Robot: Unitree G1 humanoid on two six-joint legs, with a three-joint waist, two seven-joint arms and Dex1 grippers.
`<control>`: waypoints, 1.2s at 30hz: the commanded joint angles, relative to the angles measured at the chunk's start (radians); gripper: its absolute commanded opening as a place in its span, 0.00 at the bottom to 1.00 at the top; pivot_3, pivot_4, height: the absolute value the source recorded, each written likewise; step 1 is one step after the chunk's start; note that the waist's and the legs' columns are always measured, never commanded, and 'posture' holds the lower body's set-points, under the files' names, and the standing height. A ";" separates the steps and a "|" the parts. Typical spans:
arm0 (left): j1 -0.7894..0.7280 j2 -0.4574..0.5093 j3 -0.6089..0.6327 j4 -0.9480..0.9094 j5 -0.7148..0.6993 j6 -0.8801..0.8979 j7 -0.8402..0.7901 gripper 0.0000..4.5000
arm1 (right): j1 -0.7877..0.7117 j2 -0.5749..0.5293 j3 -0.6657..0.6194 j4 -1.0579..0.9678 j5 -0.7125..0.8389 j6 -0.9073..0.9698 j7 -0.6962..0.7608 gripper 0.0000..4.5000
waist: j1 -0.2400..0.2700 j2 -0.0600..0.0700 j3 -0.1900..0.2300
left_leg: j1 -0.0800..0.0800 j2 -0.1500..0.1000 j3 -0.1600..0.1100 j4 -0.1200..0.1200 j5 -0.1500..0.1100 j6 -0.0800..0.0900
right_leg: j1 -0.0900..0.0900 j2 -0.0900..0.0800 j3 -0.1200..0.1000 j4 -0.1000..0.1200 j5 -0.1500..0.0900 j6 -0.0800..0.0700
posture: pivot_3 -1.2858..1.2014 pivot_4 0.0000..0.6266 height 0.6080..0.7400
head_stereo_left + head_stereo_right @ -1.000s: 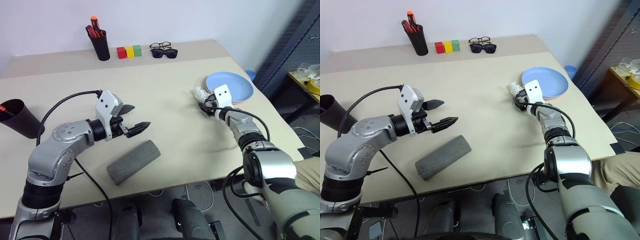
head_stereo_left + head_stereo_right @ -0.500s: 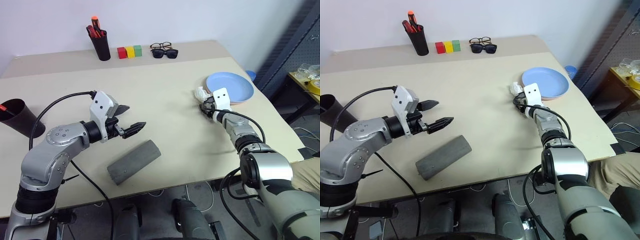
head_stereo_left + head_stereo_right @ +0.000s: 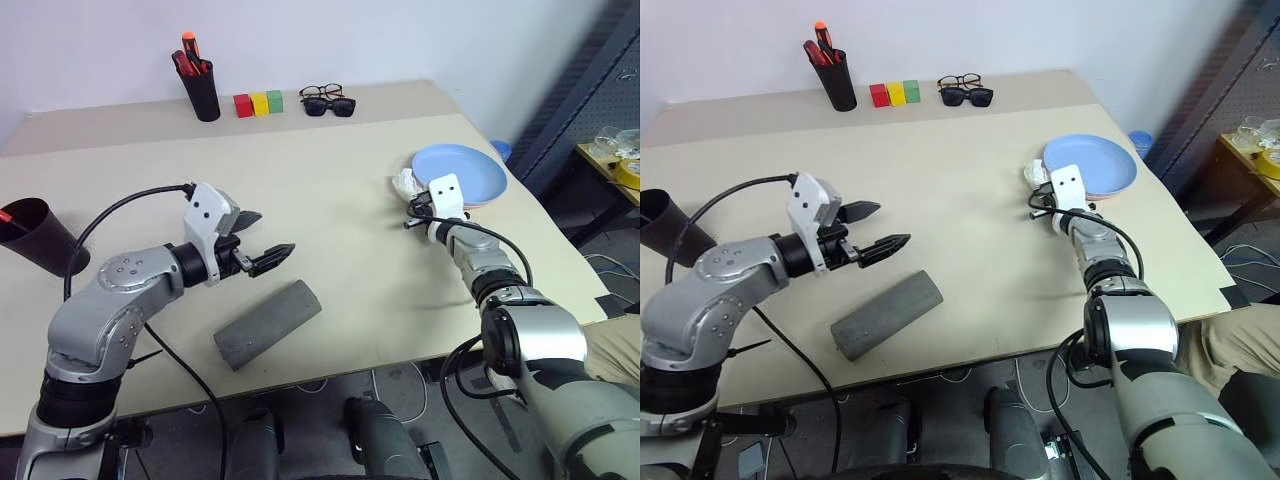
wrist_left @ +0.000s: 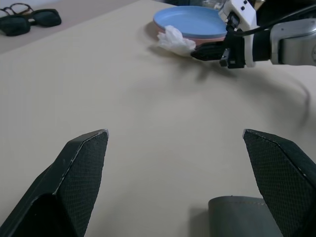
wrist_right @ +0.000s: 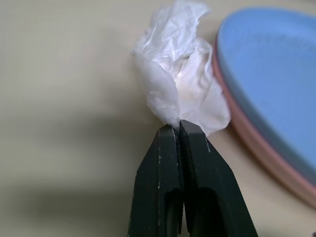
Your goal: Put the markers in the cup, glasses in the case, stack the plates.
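On the right of the table point(image 3: 350, 160): right gripper point(image 5: 177, 127) pinched closed on a crumpled white tissue point(image 5: 180, 86), just beside the stacked plates point(image 3: 470, 175), blue over pink. Near left: left gripper point(image 3: 262, 240) held above the table with jaws wide apart, empty, just beyond the grey case point(image 3: 268, 323) lying on its side. Far left edge: dark cup point(image 3: 38, 240) with a red-capped marker point(image 3: 8, 217) inside. Far side: wire-framed glasses point(image 3: 320, 91) just behind dark sunglasses point(image 3: 328, 105), beside coloured blocks point(image 3: 258, 103) and a black pen holder point(image 3: 203, 90).
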 commanded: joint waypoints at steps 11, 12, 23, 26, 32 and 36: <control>-0.039 -0.033 -0.045 0.029 0.023 -0.069 -0.017 1.00 | -0.107 -0.176 -0.049 -0.045 0.024 -0.072 -0.077 0.01 | 0.002 0.001 0.001 | 0.000 0.000 0.000 0.000 0.000 0.000 | 0.000 0.000 0.000 0.000 0.000 0.000 | 0.52 0.24 1.00; -0.039 -0.034 -0.044 0.030 0.025 -0.071 -0.016 1.00 | -0.105 -0.183 -0.045 -0.039 0.018 -0.062 -0.082 0.07 | 0.002 0.001 0.001 | 0.000 0.000 0.000 0.000 0.000 0.000 | 0.000 0.000 0.000 -0.001 0.000 0.000 | 0.52 0.24 1.00; 0.007 -0.047 -0.034 0.040 0.076 -0.134 0.012 1.00 | -0.092 -0.203 -0.041 -0.039 0.014 -0.045 -0.037 0.85 | 0.000 0.001 0.001 | 0.001 0.000 0.000 -0.003 0.000 0.000 | 0.000 0.000 0.001 -0.001 0.000 0.000 | 0.52 0.24 1.00; 0.026 -0.049 -0.032 0.055 0.092 -0.155 0.013 1.00 | -0.075 -0.213 -0.045 -0.067 0.035 -0.070 0.074 0.85 | 0.000 0.001 0.001 | 0.001 0.000 0.001 -0.003 0.000 0.000 | 0.000 0.000 0.001 -0.001 0.000 0.000 | 0.52 0.24 1.00; 0.105 -0.053 -0.009 0.083 0.132 -0.296 -0.020 1.00 | 0.127 -0.269 -0.054 -0.333 0.139 -0.089 0.413 0.85 | 0.006 0.001 0.001 | 0.001 0.000 0.001 -0.003 0.000 0.000 | 0.000 0.000 0.000 -0.002 0.000 0.000 | 0.52 0.24 1.00; 0.201 -0.046 0.059 0.084 0.135 -0.387 -0.042 1.00 | 0.473 -0.357 -0.109 -0.840 0.290 0.119 0.554 0.85 | 0.023 0.002 0.001 | 0.000 0.000 0.000 -0.004 0.000 0.000 | 0.000 -0.001 0.000 -0.002 -0.001 0.001 | 0.52 0.24 1.00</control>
